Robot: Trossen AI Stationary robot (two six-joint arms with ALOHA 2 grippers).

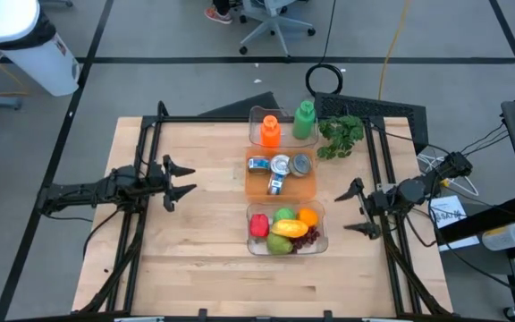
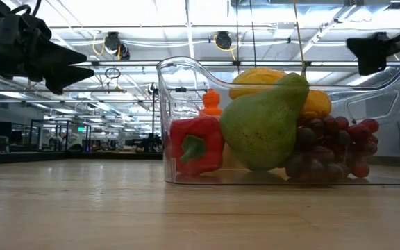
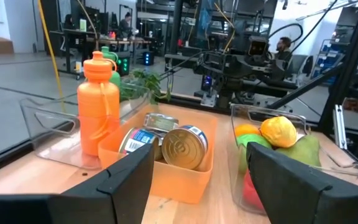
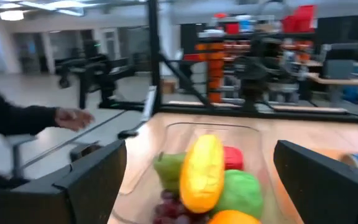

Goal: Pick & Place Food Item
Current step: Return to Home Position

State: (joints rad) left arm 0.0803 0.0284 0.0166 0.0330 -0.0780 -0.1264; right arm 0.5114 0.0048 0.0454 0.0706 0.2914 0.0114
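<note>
On the light wooden surface [image 1: 195, 259], between the left fingers [image 1: 184, 190] and the right fingers [image 1: 351, 190], stands one row: a clear plastic bottle bin [image 1: 286, 137], an orange plastic bin [image 1: 257, 186], a clear plastic fruit bin [image 1: 251, 247].

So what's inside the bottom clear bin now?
The clear bin holds a red pepper, yellow mango, green pear, red grapes, an orange fruit and another green fruit. Whatever lies under the mango and pear is covered.

three bins run down the middle of the table [image 1: 195, 241]: the bin of cans [image 1: 257, 188] at centre, bottle bin [image 1: 256, 114] at 12 o'clock, fruit bin [image 1: 322, 240] at 6 (mango [image 1: 289, 226] atop, grapes [image 1: 307, 238] seemingly beneath), leafy sprig [image 1: 341, 136] at 2.
</note>
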